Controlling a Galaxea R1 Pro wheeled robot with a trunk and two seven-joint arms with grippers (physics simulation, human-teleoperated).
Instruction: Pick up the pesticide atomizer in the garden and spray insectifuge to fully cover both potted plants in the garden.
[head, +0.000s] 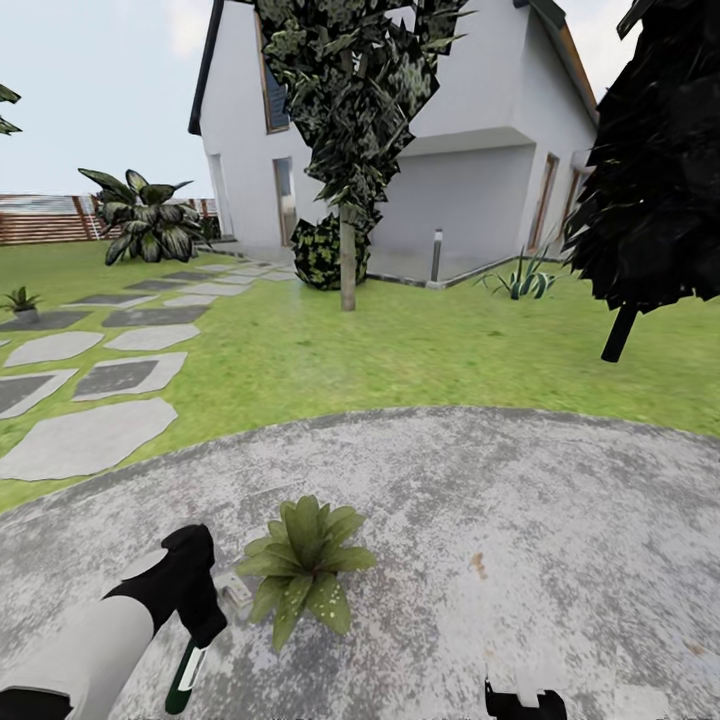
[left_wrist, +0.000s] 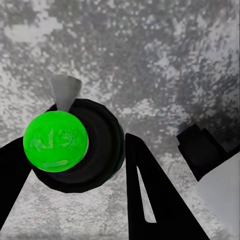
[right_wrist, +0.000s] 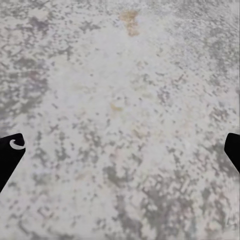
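Observation:
The pesticide atomizer (head: 186, 676) is held roughly upright in my left gripper (head: 200, 612), which is shut on its dark green body; its pale head points toward the near potted plant (head: 304, 570). That rosette sits on the round grey patio (head: 520, 500), just right of the gripper. In the left wrist view the atomizer (left_wrist: 75, 150) shows its bright green round end between the black fingers (left_wrist: 150, 200), above paving. The second potted plant (head: 20, 300) stands far off at the left by the stepping stones. My right gripper (head: 525, 702) is open, its fingertips (right_wrist: 10, 156) spread wide over bare paving.
Grey stepping stones (head: 85, 437) run across the lawn (head: 400, 350) at left toward a white house (head: 470, 150). A thin tree trunk (head: 347, 270), a big shrub (head: 150, 228), a dark tree (head: 650, 180), a short post (head: 436, 256) and a wooden fence (head: 40, 226) stand beyond.

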